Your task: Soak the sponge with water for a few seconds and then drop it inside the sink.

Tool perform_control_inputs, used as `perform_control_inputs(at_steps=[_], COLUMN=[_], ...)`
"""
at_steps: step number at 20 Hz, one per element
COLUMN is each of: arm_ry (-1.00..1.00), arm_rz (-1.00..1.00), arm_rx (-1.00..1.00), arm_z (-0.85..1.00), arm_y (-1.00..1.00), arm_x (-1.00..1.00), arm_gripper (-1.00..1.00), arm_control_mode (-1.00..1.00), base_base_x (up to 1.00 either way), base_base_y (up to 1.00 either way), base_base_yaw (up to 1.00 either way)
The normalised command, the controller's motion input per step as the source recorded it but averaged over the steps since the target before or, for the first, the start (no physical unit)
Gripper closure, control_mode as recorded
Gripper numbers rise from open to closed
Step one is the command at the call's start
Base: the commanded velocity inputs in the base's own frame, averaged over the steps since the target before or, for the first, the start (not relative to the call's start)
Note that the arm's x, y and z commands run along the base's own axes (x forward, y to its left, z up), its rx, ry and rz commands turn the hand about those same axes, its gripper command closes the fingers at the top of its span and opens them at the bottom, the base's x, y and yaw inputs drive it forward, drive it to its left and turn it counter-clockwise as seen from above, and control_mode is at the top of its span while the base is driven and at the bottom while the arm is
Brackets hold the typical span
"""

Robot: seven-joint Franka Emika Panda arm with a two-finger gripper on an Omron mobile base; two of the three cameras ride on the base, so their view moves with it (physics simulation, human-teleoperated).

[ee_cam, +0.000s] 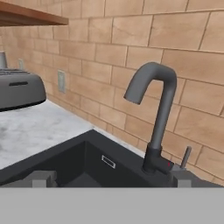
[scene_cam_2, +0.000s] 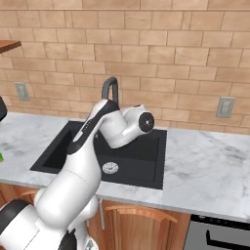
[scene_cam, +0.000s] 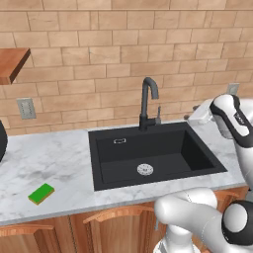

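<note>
**Asker:** Claw first: where is it and how does it stand?

**Onlooker:** Claw [ee_cam: 111, 178] fingers are spread wide apart with nothing between them. From the hand's own camera it faces the black gooseneck tap [ee_cam: 154, 114], low over the sink [ee_cam: 70, 164]. The white arm [scene_cam_2: 93, 146] bends over the basin's right side.

**Asker:** And the sponge?

**Onlooker:** Sponge [scene_cam: 41, 193] lies flat on the marble worktop [scene_cam: 49, 158], green face up, close to the worktop's front edge and well to the left of the sink, nothing touching it. It is well apart from the arm.

**Asker:** The sink itself?

**Onlooker:** Matte black, rectangular, set into the worktop, with a round silver drain [scene_cam: 145, 170] in its floor. The tap stands at the back rim against the brick wall [scene_cam: 123, 49]. No stream shows from the spout.

**Asker:** Anything else?

**Onlooker:** A grey toaster [ee_cam: 19, 89] stands on the worktop left of the sink.
</note>
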Motion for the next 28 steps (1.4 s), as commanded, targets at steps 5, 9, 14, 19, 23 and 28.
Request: perform_control_inputs(at_steps=[5,9,14,19,23,28], arm_ry=[-0.05,0.00,0.00,0.00,0.00,0.00], arm_rz=[0.00,0.00,-0.01,-0.08,-0.06,-0.04], arm_rx=[0.03,0.06,0.05,0.09,0.11,0.11], arm_z=[-0.14,-0.11,0.00,0.00,-0.03,-0.06], arm_y=[0.23,0.07,0.00,-0.04,-0.02,0.00], arm_x=[0.01,0.01,0.00,0.00,0.00,0.01], arm_gripper=[-1.00,-1.00,-1.00,-1.00,-1.00,-1.00], arm_control_mode=[-1.00,-1.00,-1.00,-1.00,-1.00,-1.00], base_base_x=[0.00,0.00,0.00,0.00,0.00,0.00], base_base_y=[0.00,0.00,0.00,0.00,0.00,0.00], base_base_yaw=[0.00,0.00,0.00,0.00,0.00,0.00])
